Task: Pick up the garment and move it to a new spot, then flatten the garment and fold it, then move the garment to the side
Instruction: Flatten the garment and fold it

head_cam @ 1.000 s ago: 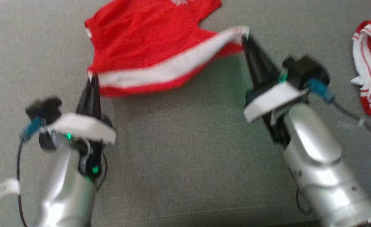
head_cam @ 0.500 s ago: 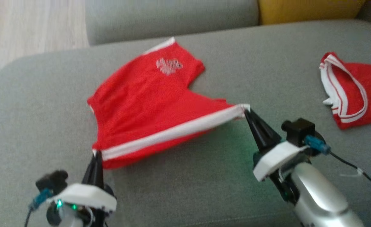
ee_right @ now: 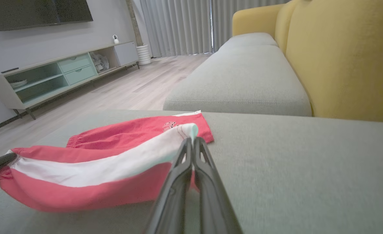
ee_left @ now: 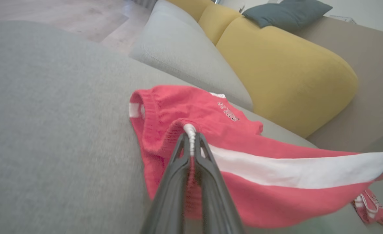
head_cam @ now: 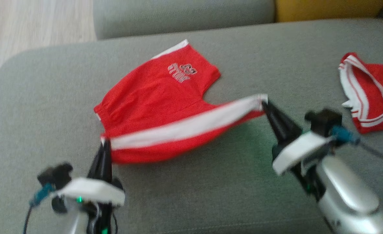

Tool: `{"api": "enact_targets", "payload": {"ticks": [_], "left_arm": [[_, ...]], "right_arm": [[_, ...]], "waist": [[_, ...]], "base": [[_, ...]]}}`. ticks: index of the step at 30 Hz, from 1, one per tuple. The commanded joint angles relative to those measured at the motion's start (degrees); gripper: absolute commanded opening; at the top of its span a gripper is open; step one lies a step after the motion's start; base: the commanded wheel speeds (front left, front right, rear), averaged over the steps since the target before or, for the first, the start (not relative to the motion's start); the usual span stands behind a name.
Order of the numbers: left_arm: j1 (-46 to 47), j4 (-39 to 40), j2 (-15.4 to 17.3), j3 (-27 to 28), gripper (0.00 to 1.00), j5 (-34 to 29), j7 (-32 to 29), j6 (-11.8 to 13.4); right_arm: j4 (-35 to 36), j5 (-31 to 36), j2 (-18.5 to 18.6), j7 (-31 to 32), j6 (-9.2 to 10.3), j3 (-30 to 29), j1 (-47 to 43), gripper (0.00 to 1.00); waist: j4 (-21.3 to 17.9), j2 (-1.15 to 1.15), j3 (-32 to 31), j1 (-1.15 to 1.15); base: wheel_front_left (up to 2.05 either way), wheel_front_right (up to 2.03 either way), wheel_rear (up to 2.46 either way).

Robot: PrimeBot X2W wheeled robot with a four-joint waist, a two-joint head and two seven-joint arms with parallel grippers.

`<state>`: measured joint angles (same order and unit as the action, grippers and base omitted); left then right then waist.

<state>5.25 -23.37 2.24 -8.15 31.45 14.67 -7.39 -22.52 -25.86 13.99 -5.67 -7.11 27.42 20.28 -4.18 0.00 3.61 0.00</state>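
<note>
Left end effector (head_cam: 104, 146) is pinched onto the waistband end of the white side stripe (head_cam: 185, 127) of the red shorts (head_cam: 159, 97); right end effector (head_cam: 265, 104) is pinched onto the leg-hem end; the striped edge is held taut and raised between them, while the far half is left resting on the grey sofa cushion (head_cam: 211, 182); pick-up is judged done; relocation, flattening, folding and setting aside are judged outstanding; a second red garment (head_cam: 370, 94) is seen well apart.

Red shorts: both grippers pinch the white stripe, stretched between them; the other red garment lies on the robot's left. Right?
No: the head view shows the other red garment on the robot's right. The left gripper and right gripper pinch the white stripe of the red shorts, stretched between them.
</note>
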Motion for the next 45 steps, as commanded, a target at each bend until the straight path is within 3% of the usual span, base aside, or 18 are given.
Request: {"api": "enact_targets", "payload": {"ticks": [1,7,17,21,24,37,38,39,40,41,42,43,45], "left_arm": [[4.3,2.2,0.6,2.1,0.00,0.1,0.3,0.0],[14.6,2.0,0.6,2.0,0.00,1.2,0.3,0.0],[27.2,-1.2,0.6,2.6,0.00,3.2,0.3,2.5],[30.7,-1.7,0.6,1.1,0.11,4.2,0.3,3.1],[33.4,-2.9,0.6,-1.0,0.00,5.6,0.3,3.2],[41.3,-6.8,0.6,-5.9,0.00,6.9,0.3,5.8],[41.4,-6.9,0.6,-6.0,0.28,6.9,0.3,5.9],[41.5,-6.9,0.6,-5.9,0.73,6.9,0.3,6.3],[41.5,-6.9,0.6,-5.8,1.00,6.7,0.3,6.6],[41.3,-6.8,0.6,-5.7,1.00,6.5,0.3,6.9],[40.9,-6.8,0.6,-5.7,1.00,6.4,0.3,7.2],[40.6,-6.8,0.6,-5.5,1.00,6.2,0.3,7.6],[39.9,-7.0,0.6,-5.0,1.00,5.7,0.3,8.2]], "right_arm": [[1.9,0.4,-0.1,0.1,-0.37,-0.2,4.5,0.00],[-1.4,3.3,-1.6,1.7,-0.37,-0.1,16.1,0.00],[-16.1,9.9,-3.8,1.0,-0.37,0.4,34.4,0.00],[-22.7,12.7,-4.9,-0.2,-0.37,-1.7,40.8,0.00],[-27.2,15.6,-5.6,-1.1,-0.37,-3.9,45.1,0.00],[-40.6,26.3,-8.3,-3.3,-0.37,-9.2,55.4,0.00],[-41.4,27.0,-8.5,-3.5,-0.37,-9.7,55.6,0.00],[-42.1,27.7,-8.7,-3.7,-0.37,-10.3,55.9,0.00],[-42.8,28.3,-8.7,-3.9,-0.37,-11.1,56.1,0.00],[-43.4,28.9,-8.8,-4.2,-0.37,-11.9,56.2,0.33],[-43.8,29.5,-8.9,-4.6,-0.37,-12.9,56.3,0.85],[-44.1,30.1,-9.0,-5.1,-0.37,-13.8,56.2,1.00],[-44.3,31.5,-9.2,-6.1,-0.37,-15.3,56.0,1.00]], "waist": [[1.6,0.00,2.6,0.00],[4.6,0.00,9.9,0.00],[9.9,0.00,18.2,0.00],[11.6,0.00,21.3,0.00],[12.7,0.00,23.5,0.00],[14.3,0.00,29.1,0.00],[14.4,0.00,29.2,0.00],[14.4,0.00,29.4,0.00],[14.4,0.00,29.4,0.00],[14.4,0.00,29.3,0.00],[14.4,0.00,29.2,0.00],[14.3,0.00,29.0,0.00],[14.2,0.00,28.6,0.00]], "base": [[0.00,0.00,0.00],[0.00,0.00,0.00],[0.00,0.00,0.00],[0.00,0.00,0.00],[0.00,0.00,0.00],[0.00,0.00,0.00],[0.00,0.00,0.00],[0.00,0.00,0.00],[0.00,0.00,0.00],[0.00,0.00,0.00],[0.00,0.00,0.00],[0.00,0.00,0.00],[0.00,0.00,0.00]]}}
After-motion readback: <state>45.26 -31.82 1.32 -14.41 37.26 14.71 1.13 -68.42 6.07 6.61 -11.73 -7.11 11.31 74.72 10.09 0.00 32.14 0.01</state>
